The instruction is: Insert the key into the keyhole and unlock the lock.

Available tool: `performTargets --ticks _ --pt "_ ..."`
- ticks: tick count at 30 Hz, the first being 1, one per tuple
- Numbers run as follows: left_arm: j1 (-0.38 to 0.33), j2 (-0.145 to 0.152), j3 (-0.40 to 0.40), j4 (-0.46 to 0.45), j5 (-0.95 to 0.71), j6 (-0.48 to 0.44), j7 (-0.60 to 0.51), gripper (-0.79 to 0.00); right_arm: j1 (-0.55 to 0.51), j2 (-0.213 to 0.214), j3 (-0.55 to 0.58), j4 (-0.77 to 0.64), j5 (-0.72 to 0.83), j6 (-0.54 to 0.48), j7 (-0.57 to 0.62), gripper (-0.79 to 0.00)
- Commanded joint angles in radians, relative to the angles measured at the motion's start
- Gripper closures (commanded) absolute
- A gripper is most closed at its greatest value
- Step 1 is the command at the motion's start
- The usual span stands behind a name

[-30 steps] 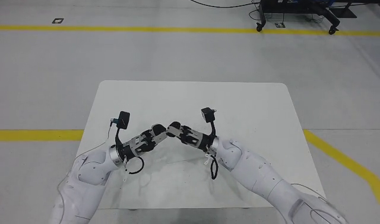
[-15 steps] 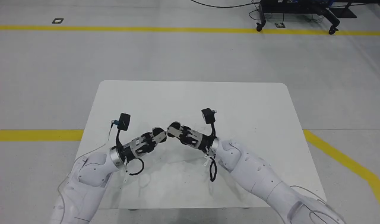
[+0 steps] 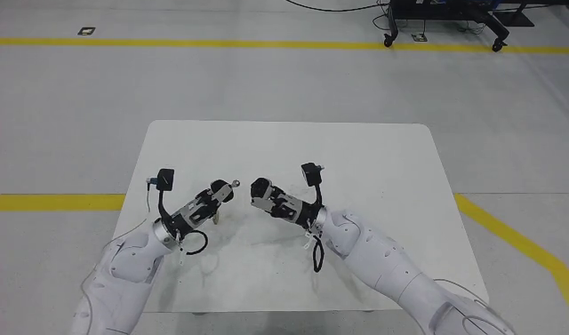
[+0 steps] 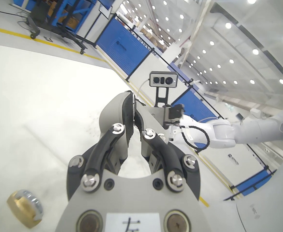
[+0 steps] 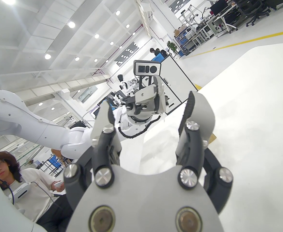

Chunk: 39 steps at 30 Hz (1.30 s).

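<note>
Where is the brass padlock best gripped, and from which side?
Probably grip the padlock by its brass body, across its sides, coming down from above: it seems to lie on the table, and its silver shackle is thin and curved.

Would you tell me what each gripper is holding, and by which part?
Right gripper: open, nothing. Left gripper: shut; a small metal piece, likely the key, juts from its tips; gripped part hidden.

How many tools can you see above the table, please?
2. The left tool, shut, is over the left part of the table; the right tool, open, faces it close by without touching.
</note>
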Motion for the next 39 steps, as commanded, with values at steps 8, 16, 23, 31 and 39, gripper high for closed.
performTargets --ticks 8,16,23,31,39 --pt "-0.012 0.001 -0.002 -0.027 0.055 0.022 0.004 0.0 0.0 0.0 0.0 0.0 0.0 0.0 0.0 -0.785" --pt "0.043 0.019 -0.084 -0.095 0.207 -0.011 -0.005 0.0 0.022 0.044 0.056 -0.043 -0.153 0.128 0.231 -0.785" --pt "0.035 0.036 -0.033 -0.126 0.158 -0.027 -0.205 0.0 -0.039 0.097 0.152 -0.173 -0.146 0.12 0.35 -0.351" --pt "0.015 0.041 0.008 -0.134 0.17 -0.048 -0.22 0.0 -0.078 0.122 0.181 -0.252 -0.074 0.15 0.474 -0.308" --pt "0.016 0.046 0.016 -0.139 0.214 -0.048 -0.188 0.0 -0.073 0.125 0.17 -0.273 -0.044 0.168 0.53 -0.348"
